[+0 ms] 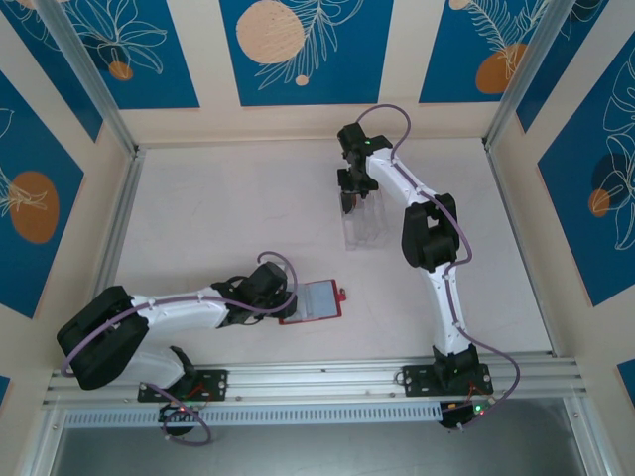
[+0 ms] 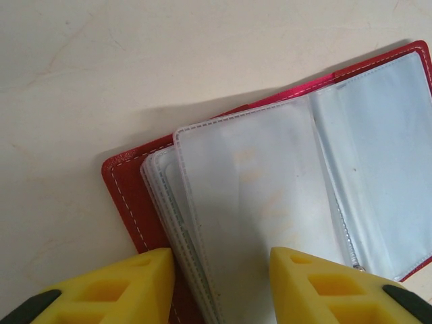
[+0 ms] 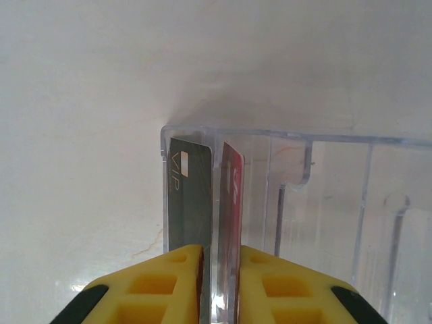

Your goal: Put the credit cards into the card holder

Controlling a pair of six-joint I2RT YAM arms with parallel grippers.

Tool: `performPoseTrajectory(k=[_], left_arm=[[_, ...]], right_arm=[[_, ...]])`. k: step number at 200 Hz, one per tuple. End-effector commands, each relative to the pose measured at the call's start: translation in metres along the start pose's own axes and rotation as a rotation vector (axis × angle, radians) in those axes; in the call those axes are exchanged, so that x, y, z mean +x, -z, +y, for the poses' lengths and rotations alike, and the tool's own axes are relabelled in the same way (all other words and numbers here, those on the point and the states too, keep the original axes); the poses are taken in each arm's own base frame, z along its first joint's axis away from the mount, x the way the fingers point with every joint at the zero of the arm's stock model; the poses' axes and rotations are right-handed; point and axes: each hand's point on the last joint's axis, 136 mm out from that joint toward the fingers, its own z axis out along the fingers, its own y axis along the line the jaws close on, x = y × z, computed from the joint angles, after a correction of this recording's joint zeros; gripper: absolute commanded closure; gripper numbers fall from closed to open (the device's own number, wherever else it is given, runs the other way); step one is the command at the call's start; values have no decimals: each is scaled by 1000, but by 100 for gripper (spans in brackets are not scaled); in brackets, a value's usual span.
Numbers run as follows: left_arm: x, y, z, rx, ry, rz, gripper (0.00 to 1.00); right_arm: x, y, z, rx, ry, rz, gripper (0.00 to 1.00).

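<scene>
**Open card holder at the left gripper, cards upright in the clear tray**

The card holder is seen lying open and flat on the white table, near the front edge and just beside the left gripper. Its snap tab is turned to the right. In the left wrist view the red cover is shown beneath a fan of greyish clear sleeves. The left gripper is held spread, with its yellow fingers set over the near edge of the sleeves.

Two credit cards are seen standing on edge in neighbouring compartments of a clear plastic tray: a dark card marked VIP and, just beside it, a red card. The tray is placed well apart from the card holder, farther back on the table.

The right gripper is poised at those compartments, its fingers drawn close together. The red card's near edge and a clear partition are seen in the narrow gap. Whether the card is pinched cannot be told.
</scene>
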Motion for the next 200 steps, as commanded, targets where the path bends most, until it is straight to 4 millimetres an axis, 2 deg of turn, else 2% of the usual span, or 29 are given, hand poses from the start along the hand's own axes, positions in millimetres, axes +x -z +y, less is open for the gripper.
performPoseTrajectory(k=[1,49,85,153,183,200], left_arm=[[16,-3,12,-36,7,48,58],[16,-3,13,-38,7,47,58],[16,-4,13,-39,7,49,59],[16,-1,10,-21,1,43,59],[15,2,8,-6,-6,37,59],[14,4,7,-1,-11,33,59]], right_arm=[[-3,9,3,-26,7,1,81],[-1,6,3,-28,9,10,89],[-7,17,1,-7,14,-18,100],[-25,72,-14,76,-14,-141,100],[-28,104,-12,93,-10,-207,100],[-23,125,-2,80,4,-245,100]])
